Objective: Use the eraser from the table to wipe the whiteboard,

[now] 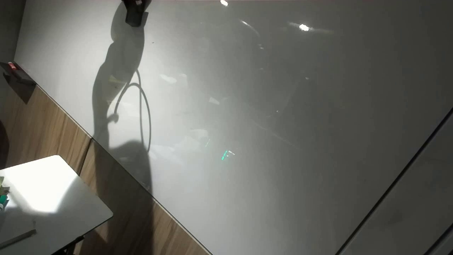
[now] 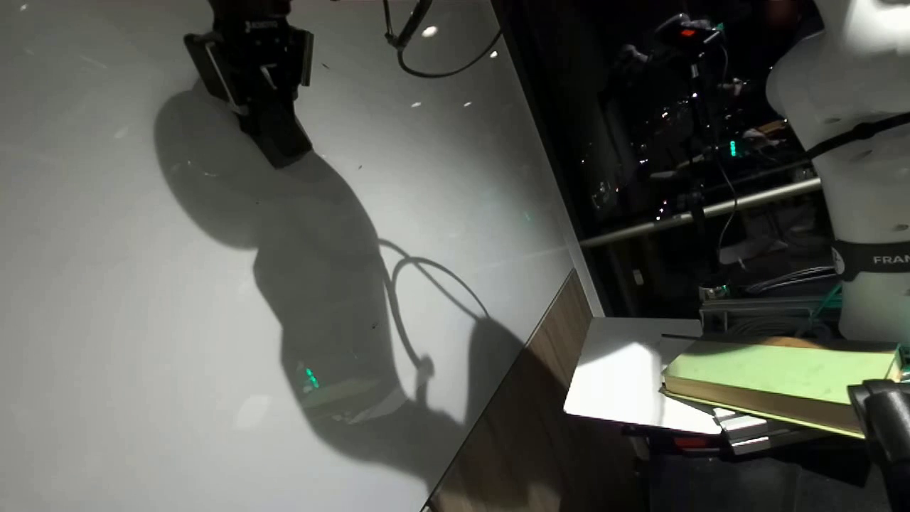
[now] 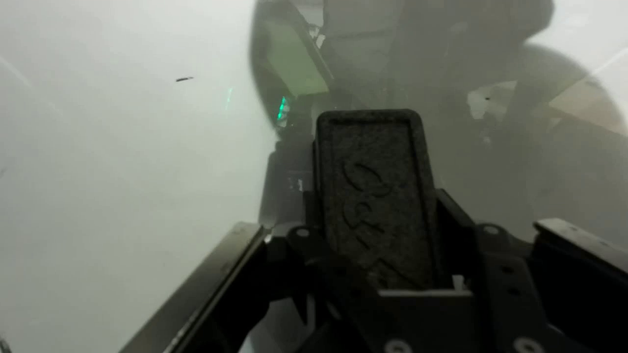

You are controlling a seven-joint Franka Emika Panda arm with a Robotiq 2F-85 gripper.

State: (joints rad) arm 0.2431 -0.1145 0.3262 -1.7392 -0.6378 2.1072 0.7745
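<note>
The eraser [image 3: 373, 147], a dark grey oblong block with lettering pressed into its face, is clamped between the fingers of my gripper [image 3: 377, 211] in the wrist view. Its far end sticks out past the fingertips toward the whiteboard [image 3: 122, 171]. At the top of an exterior view the same eraser [image 2: 281, 142] points down from the black gripper [image 2: 256, 71], close to the glossy board. Whether it touches the surface I cannot tell. A short dark mark [image 3: 184, 79] shows on the board, left of the eraser. The white table [image 1: 67, 219] stands low beside the board.
Wood panelling [image 1: 124, 198] runs below the board's lower edge. A pale green book-like block [image 2: 761, 373] lies on the table, near the white arm base [image 2: 871, 299]. A small holder with a red item [image 1: 12, 66] sits at the board's lower corner. The arm's shadow falls across the board.
</note>
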